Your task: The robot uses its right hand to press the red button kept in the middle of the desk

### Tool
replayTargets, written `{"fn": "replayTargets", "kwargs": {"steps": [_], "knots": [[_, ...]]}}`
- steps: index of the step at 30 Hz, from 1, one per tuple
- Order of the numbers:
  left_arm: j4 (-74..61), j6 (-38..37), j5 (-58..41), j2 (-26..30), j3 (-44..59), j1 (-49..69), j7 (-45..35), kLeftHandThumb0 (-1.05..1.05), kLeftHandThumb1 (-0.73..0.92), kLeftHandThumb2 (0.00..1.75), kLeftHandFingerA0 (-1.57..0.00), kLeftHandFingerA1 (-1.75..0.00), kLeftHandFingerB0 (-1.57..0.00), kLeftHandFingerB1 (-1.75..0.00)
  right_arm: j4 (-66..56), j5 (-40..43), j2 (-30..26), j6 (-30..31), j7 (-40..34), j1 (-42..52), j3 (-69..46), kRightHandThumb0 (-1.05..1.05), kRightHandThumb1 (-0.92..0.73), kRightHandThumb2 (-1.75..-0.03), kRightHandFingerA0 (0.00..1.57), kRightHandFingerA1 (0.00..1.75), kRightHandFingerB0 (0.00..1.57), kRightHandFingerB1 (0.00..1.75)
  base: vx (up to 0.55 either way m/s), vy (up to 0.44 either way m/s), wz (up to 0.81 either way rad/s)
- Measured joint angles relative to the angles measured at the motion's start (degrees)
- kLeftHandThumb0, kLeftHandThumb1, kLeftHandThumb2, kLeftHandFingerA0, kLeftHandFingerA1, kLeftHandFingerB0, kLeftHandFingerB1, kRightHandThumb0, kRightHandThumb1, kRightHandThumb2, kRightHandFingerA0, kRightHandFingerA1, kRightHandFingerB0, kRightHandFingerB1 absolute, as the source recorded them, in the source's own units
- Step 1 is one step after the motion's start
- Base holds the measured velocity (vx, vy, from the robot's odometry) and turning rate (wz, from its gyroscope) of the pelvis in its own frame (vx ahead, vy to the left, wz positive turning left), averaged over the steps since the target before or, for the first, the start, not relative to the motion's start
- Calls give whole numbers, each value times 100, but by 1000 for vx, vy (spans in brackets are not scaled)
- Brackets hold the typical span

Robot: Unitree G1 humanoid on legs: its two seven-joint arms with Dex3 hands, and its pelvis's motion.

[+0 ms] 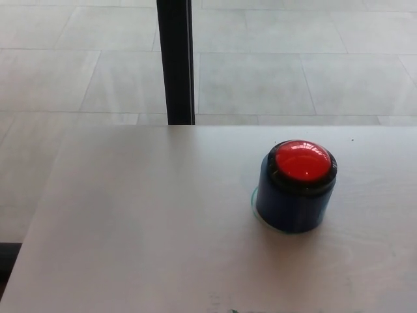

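- The red button (301, 162) sits on its dark blue round base (290, 207), right of centre on the pale worktop (143, 222).
- A thin greenish edge, perhaps a sticker, shows beneath the base.
- Neither hand shows, so the fingers' state cannot be told.
- A black post (174, 62) stands behind the worktop's far edge.

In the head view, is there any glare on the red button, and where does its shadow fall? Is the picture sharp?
Head view: the red button carries soft pale highlights on its dome; its blue housing casts a faint shadow on the desk, mostly toward the near side. Lighting is even and diffuse, and the picture is fairly sharp, only slightly soft. Neither hand shows.
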Motion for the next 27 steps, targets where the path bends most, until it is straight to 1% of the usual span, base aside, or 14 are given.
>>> {"fn": "replayTargets", "kwargs": {"steps": [6,7,10,11,13,14,15,17,18,19,21,22,23,27], "knots": [[5,0,7,5,-24,-5,-4,-61,74,125,-69,-107,-58,-94,280,-6,-44,-346,-263,1238,-705,-86,-77,-65,133,143,61,102,0,0,0],[5,0,6,6,-25,-4,-7,-59,89,97,-60,-139,-52,-110,357,-5,-44,-404,-320,1443,-812,-87,-55,-100,134,129,64,94,0,0,0],[16,0,6,7,-21,-3,-10,-64,74,123,-74,-111,-56,-92,644,22,-14,-619,-463,2013,-1162,-90,-76,-64,127,130,53,106,0,0,0],[17,0,9,7,-31,-3,-10,-60,74,125,-77,-112,-59,-94,742,34,21,-691,-511,2161,-1265,-91,-56,-104,122,124,48,97,0,0,0],[19,0,9,7,-35,-5,-10,-63,75,124,-74,-111,-58,-94,963,79,131,-836,-595,2397,-1437,-90,-75,-63,119,128,31,114,0,0,0],[20,0,10,8,-40,-7,-10,-61,76,125,-70,-109,-54,-92,1105,119,209,-921,-636,2507,-1527,-89,-59,-111,110,129,43,100,0,0,0],[20,0,9,8,-40,-9,-11,-60,76,126,-70,-109,-53,-90,1227,163,313,-1008,-685,2625,-1606,-93,-78,-65,86,136,16,124,0,0,0],[19,0,7,8,-41,-3,-25,-61,75,125,-72,-110,-52,-91,1357,221,490,-1138,-760,2805,-1687,-94,-79,-66,81,139,14,124,0,0,0],[18,0,7,8,-40,1,-32,-62,75,124,-72,-110,-48,-88,1409,241,553,-1181,-786,2859,-1711,-93,-60,-103,83,123,24,92,0,0,0],[18,0,5,8,-37,9,-44,-61,75,124,-72,-109,-48,-88,1463,293,683,-1255,-832,2945,-1773,-92,-84,-60,76,136,5,120,0,0,0],[24,0,3,8,-32,17,-56,-60,75,124,-74,-110,-51,-89,1533,394,929,-1415,-916,3105,-1840,-93,-84,-62,75,140,7,122,0,0,0],[27,0,4,8,-32,18,-56,-62,76,124,-72,-109,-49,-89,1564,436,1006,-1459,-939,3142,-1855,-86,-58,-113,82,117,10,80,0,0,0],[28,0,4,9,-33,19,-58,-62,76,124,-73,-110,-50,-90,1632,474,1064,-1508,-958,3159,-1875,-96,-85,-62,75,137,4,122,0,0,0],[30,3,-2,14,-14,19,-70,-58,92,97,-51,-134,-36,-103,1750,652,1252,-1610,-1025,3233,-1949,-89,-80,-63,82,141,17,132,0,0,0]]}}
